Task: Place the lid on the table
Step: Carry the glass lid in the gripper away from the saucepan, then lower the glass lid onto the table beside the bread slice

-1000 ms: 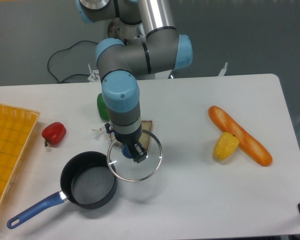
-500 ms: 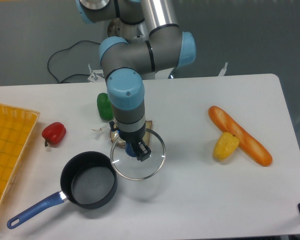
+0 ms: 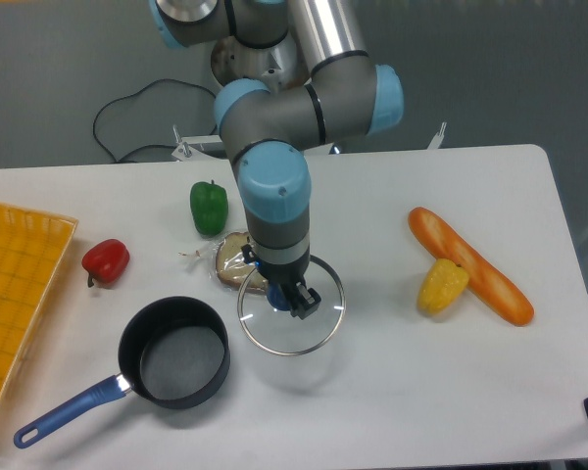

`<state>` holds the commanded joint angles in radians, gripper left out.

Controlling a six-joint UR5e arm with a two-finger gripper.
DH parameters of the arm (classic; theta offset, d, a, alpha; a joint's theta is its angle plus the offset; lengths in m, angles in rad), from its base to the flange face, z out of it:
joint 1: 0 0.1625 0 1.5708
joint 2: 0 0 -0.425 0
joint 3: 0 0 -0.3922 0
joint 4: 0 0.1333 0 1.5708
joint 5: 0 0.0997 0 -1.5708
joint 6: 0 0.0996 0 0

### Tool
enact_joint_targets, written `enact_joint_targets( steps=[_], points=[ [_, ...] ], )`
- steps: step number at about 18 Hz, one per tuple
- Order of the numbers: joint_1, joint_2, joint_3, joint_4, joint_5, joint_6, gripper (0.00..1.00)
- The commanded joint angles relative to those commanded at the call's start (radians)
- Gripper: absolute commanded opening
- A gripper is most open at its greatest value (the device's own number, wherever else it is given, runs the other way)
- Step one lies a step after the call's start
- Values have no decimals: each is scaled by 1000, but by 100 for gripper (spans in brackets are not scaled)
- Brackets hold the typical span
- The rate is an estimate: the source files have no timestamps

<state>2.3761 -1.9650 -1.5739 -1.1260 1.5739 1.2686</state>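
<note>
The tool (image 3: 300,298) grips the dark blue knob of the round clear glass lid with silver rim (image 3: 291,315), holding it level over bare white counter (image 3: 392,392) beside the black saucepan (image 3: 172,352), likely for a flat set-down.

No readable text, labels, brand names, numbers or signs appeared anywhere on the robot arm, worktop or objects.
</note>
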Motion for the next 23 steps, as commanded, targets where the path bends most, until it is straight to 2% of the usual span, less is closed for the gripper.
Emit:
enact_joint_targets(
  steps=[3, 8, 23],
  points=[
    [2, -14, 5, 8, 6, 0, 36],
    [12, -60, 9, 55, 8, -2, 36],
    [20, -143, 31, 58, -2, 0, 37]
  ],
)
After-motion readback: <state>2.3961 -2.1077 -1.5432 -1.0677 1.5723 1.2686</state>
